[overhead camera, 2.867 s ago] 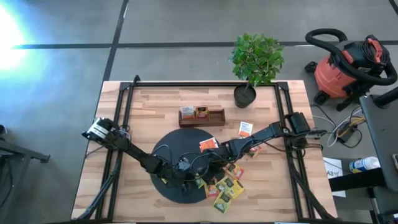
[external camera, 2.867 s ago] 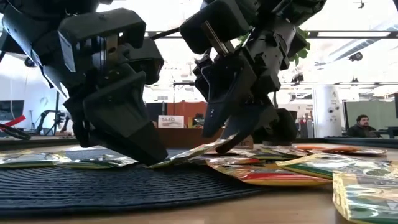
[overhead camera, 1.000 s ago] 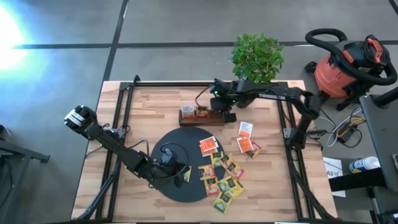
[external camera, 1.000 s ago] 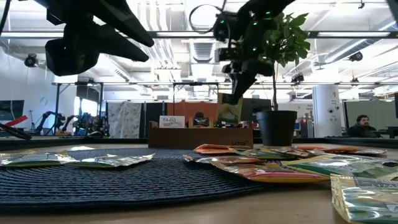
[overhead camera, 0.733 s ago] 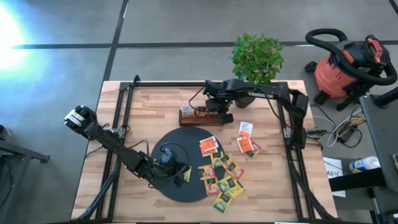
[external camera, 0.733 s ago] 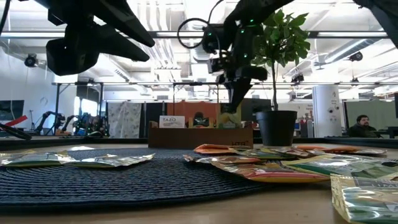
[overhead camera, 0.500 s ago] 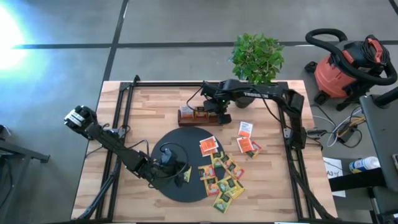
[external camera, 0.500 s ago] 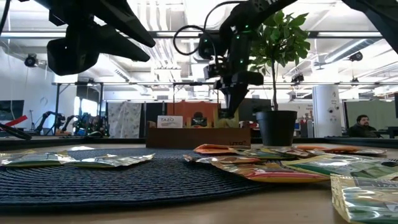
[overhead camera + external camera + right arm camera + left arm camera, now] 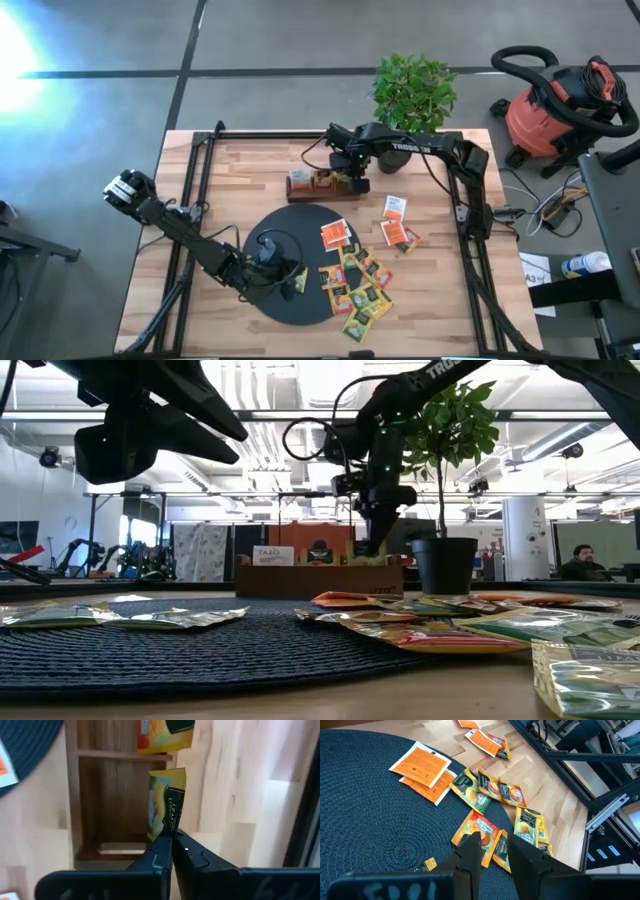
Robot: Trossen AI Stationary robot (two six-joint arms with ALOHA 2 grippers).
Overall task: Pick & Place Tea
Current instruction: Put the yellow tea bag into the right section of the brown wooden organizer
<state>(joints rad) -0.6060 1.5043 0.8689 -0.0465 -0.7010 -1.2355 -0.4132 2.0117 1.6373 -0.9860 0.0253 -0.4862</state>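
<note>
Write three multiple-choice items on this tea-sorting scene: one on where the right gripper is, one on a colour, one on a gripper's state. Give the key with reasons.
1. Where is the right gripper?
A. Over the wooden compartment box
B. Over the black mat
C. Beside the vacuum cleaner

2. What colour is the sachet it holds?
A. White
B. Yellow
C. Blue

3. How is the left gripper?
A. Shut on a sachet
B. Out of view
C. Open and empty above the black mat

Key: 1 A, the high view shows it at the box near the potted plant. 2 B, the right wrist view shows a yellow packet pinched. 3 C, its wrist view shows a gap with nothing between the fingers.
</note>
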